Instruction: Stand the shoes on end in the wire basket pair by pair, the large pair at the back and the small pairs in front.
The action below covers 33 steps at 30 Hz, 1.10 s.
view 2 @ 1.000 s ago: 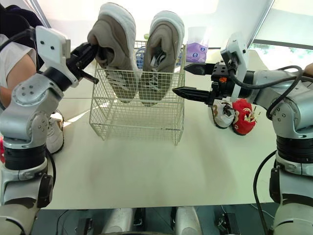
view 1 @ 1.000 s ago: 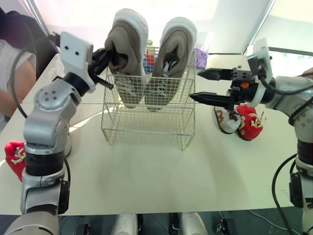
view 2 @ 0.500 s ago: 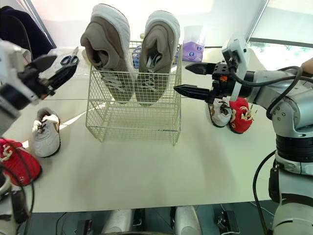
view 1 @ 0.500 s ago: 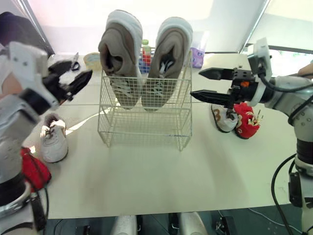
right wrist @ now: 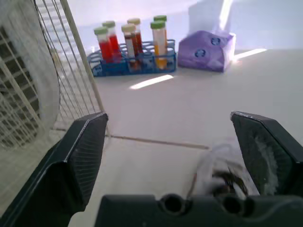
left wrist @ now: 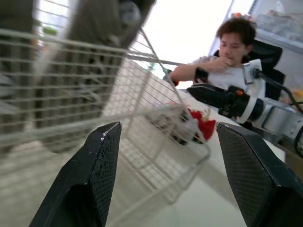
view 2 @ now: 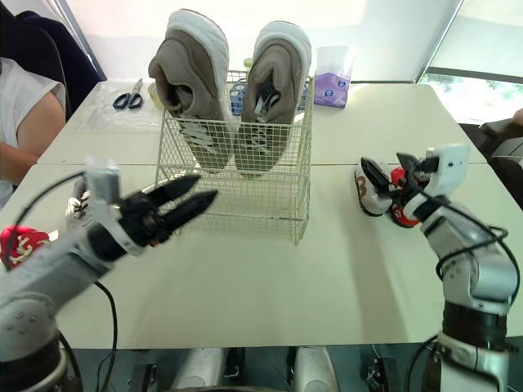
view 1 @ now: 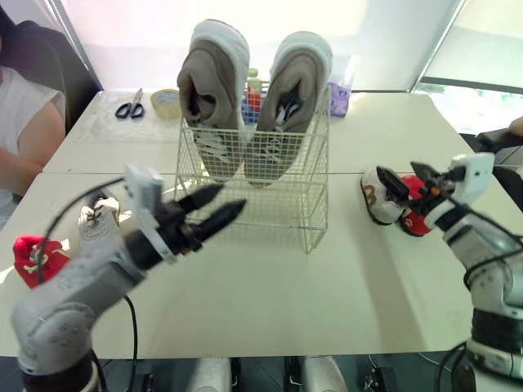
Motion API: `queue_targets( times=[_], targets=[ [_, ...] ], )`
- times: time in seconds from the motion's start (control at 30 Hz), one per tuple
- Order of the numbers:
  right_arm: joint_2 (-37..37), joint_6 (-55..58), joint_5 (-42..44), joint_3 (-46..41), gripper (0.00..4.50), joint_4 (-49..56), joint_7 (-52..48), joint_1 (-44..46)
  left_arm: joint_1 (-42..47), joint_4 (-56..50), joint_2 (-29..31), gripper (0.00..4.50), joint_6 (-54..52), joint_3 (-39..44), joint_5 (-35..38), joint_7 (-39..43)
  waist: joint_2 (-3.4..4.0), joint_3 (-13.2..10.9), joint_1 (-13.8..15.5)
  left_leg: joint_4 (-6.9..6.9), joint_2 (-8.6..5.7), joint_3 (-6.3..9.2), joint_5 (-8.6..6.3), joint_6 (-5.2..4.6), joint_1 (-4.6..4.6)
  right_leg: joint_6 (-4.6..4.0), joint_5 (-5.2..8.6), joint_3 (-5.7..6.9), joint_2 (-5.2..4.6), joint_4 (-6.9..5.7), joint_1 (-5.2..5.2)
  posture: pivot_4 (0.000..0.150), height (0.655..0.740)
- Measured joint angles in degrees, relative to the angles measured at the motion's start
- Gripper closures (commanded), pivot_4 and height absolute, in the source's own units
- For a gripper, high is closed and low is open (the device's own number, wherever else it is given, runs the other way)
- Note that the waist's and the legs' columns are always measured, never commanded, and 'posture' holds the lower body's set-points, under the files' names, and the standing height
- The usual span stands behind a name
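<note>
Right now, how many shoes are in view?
6: two grey sneakers in the wire basket; white shoe, red shoe at right; second white shoe, second red shoe at left, partly hidden.

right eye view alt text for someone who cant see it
Two large grey shoes stand on end in a wire basket on a white table. The left gripper hovers open in front of the basket; the right gripper is open beside a small white shoe and a small red shoe.
</note>
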State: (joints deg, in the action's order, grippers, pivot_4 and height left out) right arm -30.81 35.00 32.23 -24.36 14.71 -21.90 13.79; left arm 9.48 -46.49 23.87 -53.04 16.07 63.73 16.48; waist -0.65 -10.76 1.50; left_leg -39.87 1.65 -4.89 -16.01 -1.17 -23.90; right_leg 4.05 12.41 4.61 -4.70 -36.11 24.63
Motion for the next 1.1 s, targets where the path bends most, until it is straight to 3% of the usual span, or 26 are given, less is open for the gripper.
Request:
queue_targets(
  times=[0.1,0.27,0.5,0.77,0.87,1.0,1.1],
  targets=[
    [1.46,0.0,-0.44,-0.69,0.0,3.24,2.52,-4.8,-2.43,-2.14,-1.18,1.23,3.37,-7.27,-5.84,-0.52,0.1,0.06,-0.04,0.0,0.06,0.01,0.01,0.01,0.25,-0.27,0.13,-0.03,0.14,0.01,-0.16,0.15,0.74],
    [3.41,-0.04,-0.66,-0.22,0.0,3.72,3.84,-8.25,-6.61,-2.97,1.8,1.23,6.97,-15.01,-13.22,2.61,0.32,0.16,-0.8,0.09,0.08,-0.04,-0.01,0.0,0.34,-0.43,0.23,-0.12,0.14,0.04,-0.18,0.15,0.74],
    [7.01,-3.95,-3.9,2.66,0.0,-0.38,4.59,-10.16,-7.22,-3.21,5.36,1.23,9.71,-15.62,-14.66,6.76,0.39,0.19,-0.86,0.2,0.08,-0.05,-0.01,0.0,0.34,-0.46,0.26,-0.13,0.16,0.06,-0.12,0.15,0.74],
    [8.8,-11.75,-9.64,7.38,0.0,-11.78,4.39,-4.61,-6.94,-1.84,5.76,1.23,11.04,-17.61,-16.48,8.26,0.43,0.18,-0.91,0.22,0.08,-0.06,-0.01,0.0,0.34,-0.46,0.26,-0.15,0.17,0.1,-0.11,0.15,0.74],
    [9.84,-15.19,-12.33,8.96,0.89,-18.07,4.69,-1.76,-6.95,-1.73,5.11,1.19,11.36,-18.56,-17.09,8.07,0.44,0.17,-1.02,0.26,0.07,-0.09,-0.01,0.0,0.34,-0.45,0.26,-0.17,0.17,0.1,-0.09,0.15,0.74],
    [10.31,-18.14,-14.12,9.64,2.86,-21.61,5.43,-0.56,-8.26,-1.75,5.15,1.19,11.66,-18.8,-17.68,7.88,0.44,0.17,-0.93,0.38,0.06,-0.09,0.0,0.0,0.36,-0.44,0.26,-0.19,0.17,0.11,-0.06,0.15,0.74],
    [10.68,-19.48,-15.13,9.73,3.56,-21.9,6.34,0.08,-9.35,-1.88,5.29,1.19,12.27,-18.79,-18.21,7.72,0.44,0.17,-0.94,0.38,0.06,-0.09,0.0,0.0,0.37,-0.44,0.26,-0.2,0.17,0.11,-0.06,0.15,0.74]
  ],
)
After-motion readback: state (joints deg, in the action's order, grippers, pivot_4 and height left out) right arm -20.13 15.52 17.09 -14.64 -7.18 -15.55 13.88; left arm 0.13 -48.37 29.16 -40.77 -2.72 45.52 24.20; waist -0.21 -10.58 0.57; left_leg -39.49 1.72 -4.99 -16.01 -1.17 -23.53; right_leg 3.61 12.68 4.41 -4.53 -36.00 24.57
